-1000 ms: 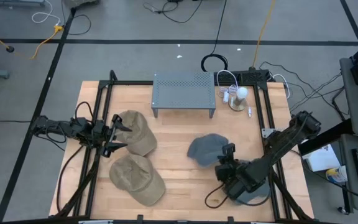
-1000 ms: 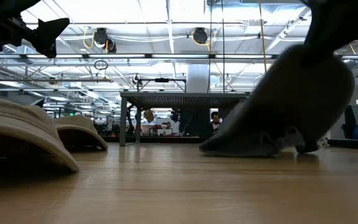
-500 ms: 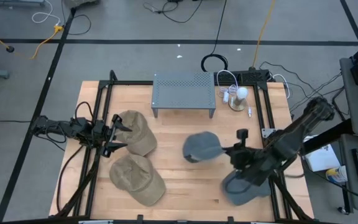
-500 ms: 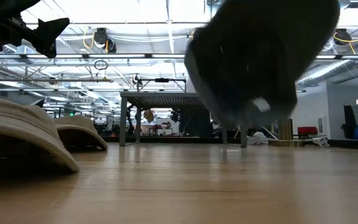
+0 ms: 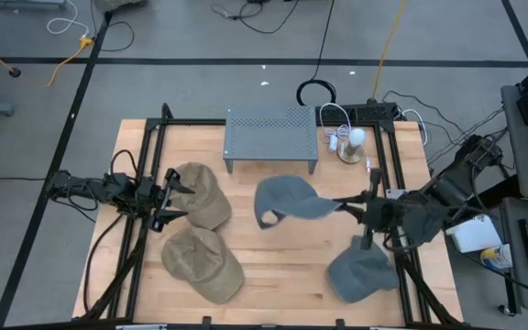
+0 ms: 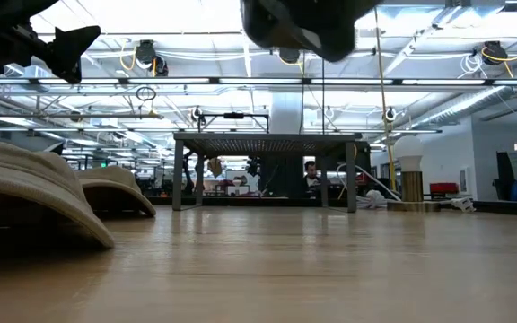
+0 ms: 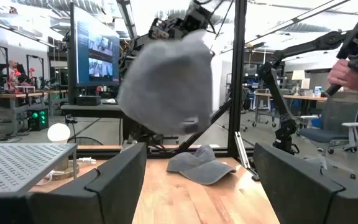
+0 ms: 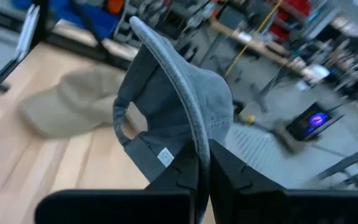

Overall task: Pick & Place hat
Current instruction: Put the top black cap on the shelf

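Above the wooden table [image 5: 273,266], right jaws [image 5: 350,204] clench the grey cap's [image 5: 287,200] brim, apparently aloft.

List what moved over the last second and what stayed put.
The right hand, shut on the grey hat by its brim, lifted it off the table and carried it toward the rack; in the low view it now hangs clear of the wood. The second grey hat, both tan hats and the left hand stayed put.
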